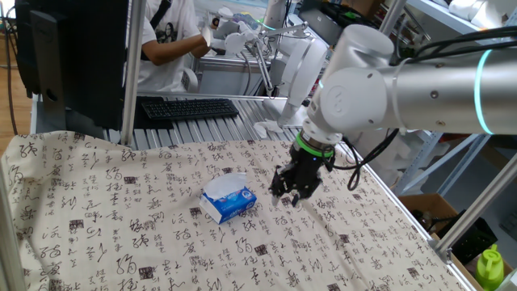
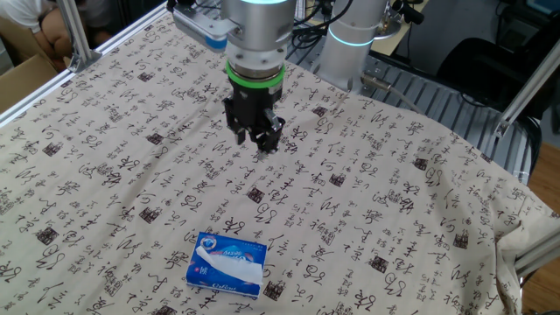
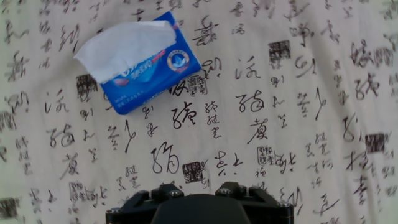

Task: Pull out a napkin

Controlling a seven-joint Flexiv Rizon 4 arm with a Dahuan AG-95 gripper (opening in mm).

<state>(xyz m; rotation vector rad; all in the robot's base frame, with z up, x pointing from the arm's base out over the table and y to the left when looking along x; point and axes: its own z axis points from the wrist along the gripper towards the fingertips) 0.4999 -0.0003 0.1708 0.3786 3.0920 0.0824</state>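
One table (image 2: 420,175) fills most of every view, draped in a cream cloth (image 2: 131,157) printed all over with black calligraphy characters and small dark seal stamps; the cloth wrinkles toward the table's edges and hangs over one corner in the other fixed view. Above it reaches the white Flexiv arm (image 1: 404,77), its thick joint housings ringed by a lit cyan band, with a green collar just above the black hand. The gripper (image 2: 255,136) points straight down and hangs over the cloth, away from any edge, without touching anything; it holds nothing. Its fingers (image 1: 289,192) stand about half open, with a gap between the tips, and the hand view shows only the black base of the hand at its bottom edge. Well apart from the gripper lies the blue tissue pack (image 2: 227,265), flat on the cloth and turned at an angle to the table's edges; in the other fixed view it sits toward the near edge. A white napkin (image 3: 124,45) sticks out of the pack's top opening and folds over one end of it, covering part of the blue wrapper. Beyond the far edge in one fixed view, a black keyboard (image 1: 189,107) rests on a ribbed metal surface.
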